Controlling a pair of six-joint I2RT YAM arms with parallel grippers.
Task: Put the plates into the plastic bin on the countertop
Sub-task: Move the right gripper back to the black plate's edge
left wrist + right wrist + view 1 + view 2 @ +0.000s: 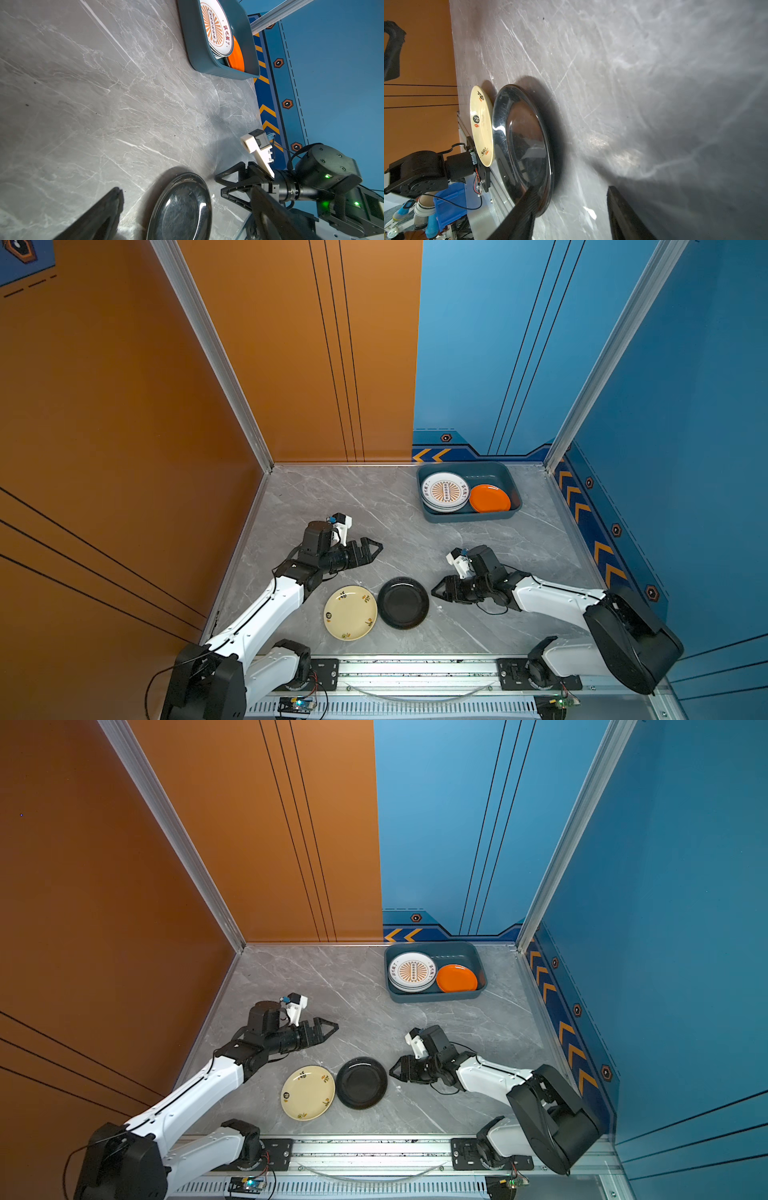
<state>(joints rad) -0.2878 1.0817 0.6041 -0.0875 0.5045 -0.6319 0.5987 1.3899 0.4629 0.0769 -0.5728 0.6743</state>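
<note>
Open lane being left across countertop point(374, 497) toward plastic bin point(468, 516); near edge being occupied by black plate point(403, 603), cream plate point(350, 612).

Orange panel point(104, 406): left wall and left half of far wall, thin black lines.
Blue panel point(478, 344): right half of far wall, right wall.
Left post point(212, 352), right post point(615, 348): aluminium, rising from far corners.
Chevron band point(598, 551): orange on navy, foot of blue panel.
Blue crate point(448, 199): low down, past near edge.
</note>
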